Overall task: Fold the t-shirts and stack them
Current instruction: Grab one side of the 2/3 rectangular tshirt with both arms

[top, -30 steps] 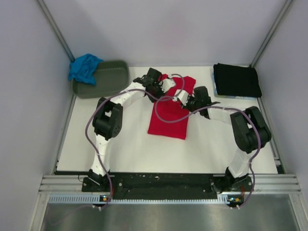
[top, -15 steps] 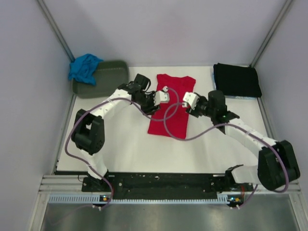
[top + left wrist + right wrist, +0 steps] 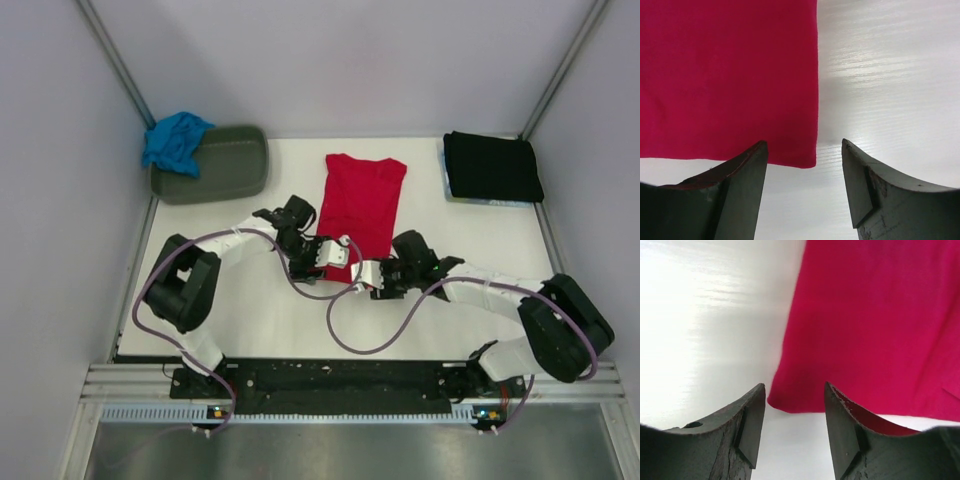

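The red t-shirt [image 3: 362,195] lies flat on the white table as a long folded strip. Its near end is hidden under my grippers in the top view. My left gripper [image 3: 330,256] is open and empty. In the left wrist view a corner of the red shirt [image 3: 730,75] lies just ahead of the left gripper [image 3: 804,150]. My right gripper [image 3: 374,276] is open and empty. In the right wrist view a corner of the red shirt [image 3: 875,325] lies just ahead of the right gripper [image 3: 794,390]. The black t-shirt [image 3: 492,167] lies folded at the far right. The turquoise t-shirt [image 3: 175,140] is bunched at the far left.
A grey-green oval tub [image 3: 220,165] lies at the far left, with the turquoise shirt draped over its left end. Grey walls close in the table on three sides. Purple cables loop from both wrists over the table near the grippers.
Both grippers have moved from the far and middle part of the red shirt to its near end and now sit close together. The shirts lie where they were.
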### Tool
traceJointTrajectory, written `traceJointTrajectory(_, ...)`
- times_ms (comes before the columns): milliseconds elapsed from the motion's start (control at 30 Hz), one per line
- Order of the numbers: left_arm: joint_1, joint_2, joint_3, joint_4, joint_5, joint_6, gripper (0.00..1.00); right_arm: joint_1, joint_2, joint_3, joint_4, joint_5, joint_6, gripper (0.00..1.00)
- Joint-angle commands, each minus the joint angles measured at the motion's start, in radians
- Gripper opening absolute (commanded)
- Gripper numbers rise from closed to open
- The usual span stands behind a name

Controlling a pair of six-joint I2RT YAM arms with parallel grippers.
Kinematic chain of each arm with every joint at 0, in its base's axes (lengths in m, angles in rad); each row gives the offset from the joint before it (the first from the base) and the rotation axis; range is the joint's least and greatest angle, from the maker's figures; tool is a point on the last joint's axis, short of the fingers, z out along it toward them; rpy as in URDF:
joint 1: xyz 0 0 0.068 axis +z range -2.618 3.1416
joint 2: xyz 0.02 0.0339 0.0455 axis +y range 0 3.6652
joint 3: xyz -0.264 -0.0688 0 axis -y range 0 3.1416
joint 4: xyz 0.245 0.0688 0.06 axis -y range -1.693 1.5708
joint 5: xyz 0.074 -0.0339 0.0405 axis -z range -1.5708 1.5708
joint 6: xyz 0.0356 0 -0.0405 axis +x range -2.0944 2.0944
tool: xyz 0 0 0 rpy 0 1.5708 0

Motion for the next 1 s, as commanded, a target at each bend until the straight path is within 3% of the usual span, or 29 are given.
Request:
traceJointTrajectory(0, -0.026, 0.01, -0.033, 0.079, -0.043, 0.024, 0.65, 0.031, 0.055, 0.017, 0.004, 0.032, 0.0, 0.49)
traceJointTrajectory(133, -0.045, 0.018, -0.062, 0.134, -0.113, 0.012, 0.62, 0.034, 0.083, 0.025, -0.012, 0.078, 0.0, 0.42)
traceJointTrajectory(200, -0.049, 0.027, -0.059, 0.138, -0.132, 0.006, 0.56, 0.034, 0.092, 0.034, -0.029, 0.087, 0.001, 0.28)
traceJointTrajectory(267, -0.051, 0.033, -0.059, 0.138, -0.151, -0.002, 0.39, 0.034, 0.094, 0.04, -0.04, 0.096, 0.003, 0.1)
traceJointTrajectory(367, -0.054, 0.026, -0.053, 0.112, -0.164, -0.023, 0.0, 0.034, 0.077, 0.059, -0.081, 0.106, 0.014, 0.0)
traceJointTrajectory(600, -0.055, -0.128, -0.036, -0.042, -0.144, -0.123, 0.0, 0.097, -0.096, 0.076, -0.261, 0.101, 0.041, 0.0)
traceJointTrajectory(867, -0.081, -0.304, 0.045, -0.449, -0.066, -0.175, 0.0, 0.238, -0.405, 0.129, -0.575, 0.032, 0.132, 0.0)
traceJointTrajectory(967, -0.081, -0.382, 0.09, -0.522, -0.034, -0.207, 0.0, 0.267, -0.492, 0.183, -0.635, -0.005, 0.191, 0.0)
